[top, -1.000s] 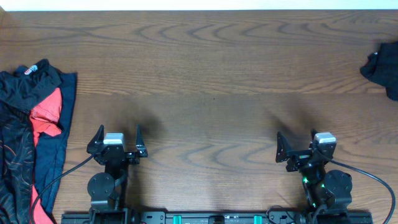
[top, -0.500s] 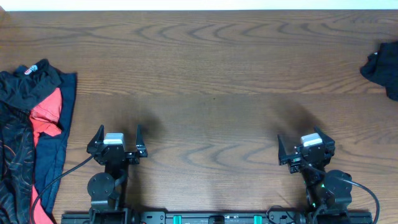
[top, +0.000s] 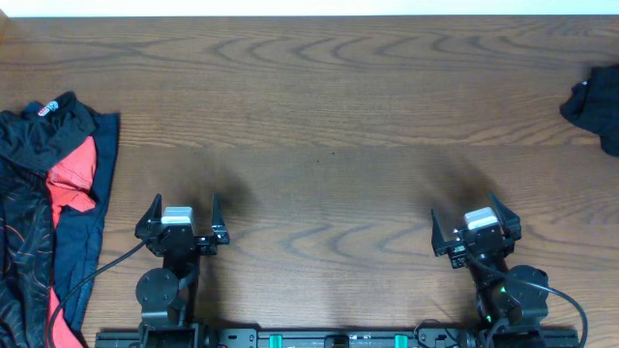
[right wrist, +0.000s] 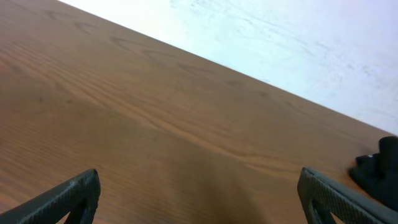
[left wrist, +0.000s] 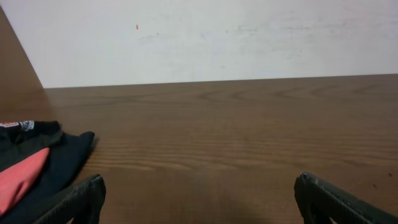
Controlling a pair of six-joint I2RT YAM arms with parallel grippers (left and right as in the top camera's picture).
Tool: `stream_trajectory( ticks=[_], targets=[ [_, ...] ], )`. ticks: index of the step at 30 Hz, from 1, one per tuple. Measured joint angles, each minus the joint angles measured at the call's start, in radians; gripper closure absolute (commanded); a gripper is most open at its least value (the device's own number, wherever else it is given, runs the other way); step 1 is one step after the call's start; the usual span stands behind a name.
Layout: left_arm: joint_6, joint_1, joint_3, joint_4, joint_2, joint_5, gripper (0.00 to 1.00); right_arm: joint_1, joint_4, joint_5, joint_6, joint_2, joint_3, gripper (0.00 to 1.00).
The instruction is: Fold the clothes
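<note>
A heap of clothes [top: 48, 193] lies at the table's left edge: black patterned fabric, a red piece and a navy one. Another black garment [top: 595, 106] sits bunched at the far right edge. My left gripper [top: 184, 211] is held above the table near the front, open and empty, to the right of the heap. My right gripper [top: 471, 220] is also open and empty near the front right, well short of the black garment. The left wrist view has the heap [left wrist: 37, 162] at its left beyond the open left gripper [left wrist: 199, 199]. The right wrist view has the black garment [right wrist: 380, 169] at its right edge, past the open right gripper [right wrist: 199, 196].
The brown wooden table [top: 329, 116] stretches between the two lots of clothes. A white wall [left wrist: 211, 37] stands behind its far edge. Both arm bases sit on a rail [top: 329, 338] at the front edge.
My right gripper has turned, still open. The left gripper and the clothes have not moved.
</note>
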Motion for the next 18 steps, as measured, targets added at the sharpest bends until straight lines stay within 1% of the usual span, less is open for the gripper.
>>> stream_trajectory(
  ticks=[5, 8, 18],
  targets=[
    [0.000, 0.000, 0.000, 0.000, 0.000, 0.000, 0.02, 0.000, 0.000, 0.000, 0.121, 0.000, 0.000, 0.01],
    [0.000, 0.000, 0.000, 0.000, 0.000, 0.000, 0.02, 0.000, 0.000, 0.001, 0.170, 0.000, 0.000, 0.01],
    [0.000, 0.000, 0.000, 0.000, 0.000, 0.000, 0.02, 0.000, 0.000, 0.023, 0.215, 0.000, 0.000, 0.01]
  ],
)
